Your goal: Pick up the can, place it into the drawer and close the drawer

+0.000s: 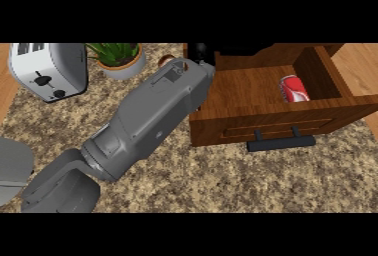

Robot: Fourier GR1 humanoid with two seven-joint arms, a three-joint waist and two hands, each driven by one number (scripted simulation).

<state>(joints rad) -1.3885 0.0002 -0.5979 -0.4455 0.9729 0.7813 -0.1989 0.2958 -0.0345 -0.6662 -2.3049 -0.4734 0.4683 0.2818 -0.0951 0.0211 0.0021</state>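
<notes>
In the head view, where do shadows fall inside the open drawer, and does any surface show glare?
Head view: the drawer has a shaded right inner wall; the can on its floor is lit, with a pale highlight. Head view: the toaster shows soft sheen, no harsh glare; the left robot hand blends into darkness behind.
</notes>
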